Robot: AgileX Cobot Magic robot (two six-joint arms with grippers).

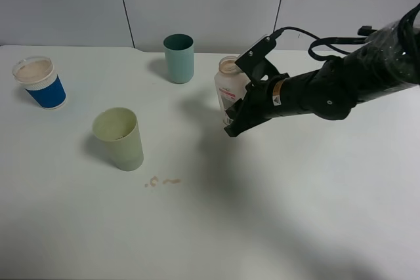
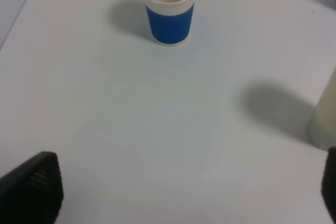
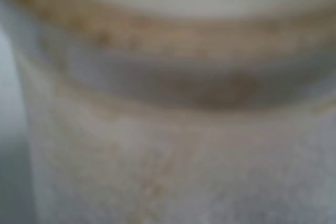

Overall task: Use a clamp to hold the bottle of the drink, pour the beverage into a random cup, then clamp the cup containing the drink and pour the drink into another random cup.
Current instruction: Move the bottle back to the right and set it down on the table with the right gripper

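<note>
Bottle of the drink [image 1: 228, 83], upright on table [image 1: 295, 214], base hidden by right tool [image 1: 235, 121] closed on it, blurred in wrist view; left tool [image 2: 181, 187] wide open, empty, tips cropped.

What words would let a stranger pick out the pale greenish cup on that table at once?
On the white table, find the small brown spill marks near the middle. The tall tumbler stands just behind and left of them. It is plain pale yellow-green, unlike the darker teal tumbler farther back and the short blue cup with a white rim at far left.
</note>
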